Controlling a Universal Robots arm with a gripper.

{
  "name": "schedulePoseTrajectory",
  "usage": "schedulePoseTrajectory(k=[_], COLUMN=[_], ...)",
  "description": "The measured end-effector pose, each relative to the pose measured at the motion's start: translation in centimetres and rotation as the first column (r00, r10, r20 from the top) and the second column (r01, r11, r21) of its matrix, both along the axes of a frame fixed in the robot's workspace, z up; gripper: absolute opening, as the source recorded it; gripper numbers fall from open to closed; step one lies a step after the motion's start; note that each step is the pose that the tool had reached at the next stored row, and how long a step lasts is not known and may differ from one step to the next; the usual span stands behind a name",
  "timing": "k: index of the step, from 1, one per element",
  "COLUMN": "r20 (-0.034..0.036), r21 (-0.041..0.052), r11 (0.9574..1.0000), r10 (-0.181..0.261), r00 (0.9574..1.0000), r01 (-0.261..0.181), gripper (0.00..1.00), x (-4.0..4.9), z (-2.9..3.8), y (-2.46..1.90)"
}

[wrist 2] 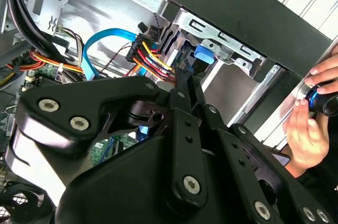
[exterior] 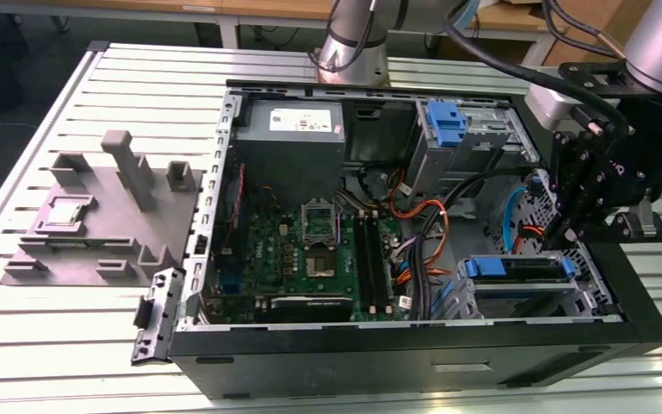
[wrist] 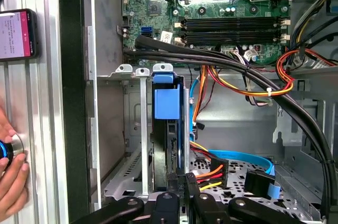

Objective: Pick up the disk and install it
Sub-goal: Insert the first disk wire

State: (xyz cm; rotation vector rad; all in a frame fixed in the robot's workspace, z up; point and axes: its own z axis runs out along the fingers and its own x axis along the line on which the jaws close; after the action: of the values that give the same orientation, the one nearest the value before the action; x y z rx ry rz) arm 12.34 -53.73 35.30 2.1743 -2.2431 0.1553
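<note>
The gripper (exterior: 571, 226) hangs over the open case (exterior: 308, 362), just beside its drive cage (exterior: 517, 285). In the first wrist view its fingertips (wrist: 178, 183) are drawn close together at the near end of the disk (wrist: 168, 129), though I cannot tell whether they pinch it.

The disk stands on edge in the cage, its blue frame (wrist: 166, 100) level with the cage rim, so it looks seated (or nearly so). Power cables (wrist: 211, 170) run just beside it.

I judge this the installing step near its end; what remains calls for a straight, gentle push without snagging the cables.

A hand (wrist: 11, 176) rests on the table (exterior: 55, 319) outside the case wall.
</note>
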Motion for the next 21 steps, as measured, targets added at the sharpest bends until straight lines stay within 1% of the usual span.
schedulePoseTrajectory(k=[5, 7, 8, 11, 13, 14, 17, 18, 19, 21], r20=[-0.0001, -0.0008, -0.0014, -0.0036, -0.0077, -0.0094, -0.0112, -0.0118, -0.0125, -0.0136], r21=[0.0001, 0.0070, 0.0087, 0.0106, 0.0120, 0.0155, 0.0397, 0.0446, 0.0482, 0.0488], r11=[1.0000, 1.0000, 0.9999, 0.9999, 0.9999, 0.9998, 0.9991, 0.9989, 0.9988, 0.9987], r10=[0.000, -0.004, -0.008, -0.011, -0.012, -0.012, -0.012, -0.012, -0.012, -0.012], r00=[1.0000, 1.0000, 1.0000, 0.9999, 0.9999, 0.9999, 0.9999, 0.9999, 0.9999, 0.9998], r01=[0.000, 0.004, 0.008, 0.011, 0.012, 0.012, 0.012, 0.012, 0.012, 0.012], gripper=[0.17, 0.17, 0.17, 0.17, 0.17, 0.17, 0.17, 0.17, 0.17, 0.17], x=[0.03, 0.02, 0.03, 0.05, 0.06, 0.06, 0.06, 0.06, 0.06, 0.06], z=[0.00, -0.02, -0.05, -0.14, -0.26, -0.32, -0.47, -0.55, -0.63, -0.83], y=[0.00, -0.01, -0.01, -0.27, -0.59, -0.72, -1.02, -1.06, -1.08, -1.08])
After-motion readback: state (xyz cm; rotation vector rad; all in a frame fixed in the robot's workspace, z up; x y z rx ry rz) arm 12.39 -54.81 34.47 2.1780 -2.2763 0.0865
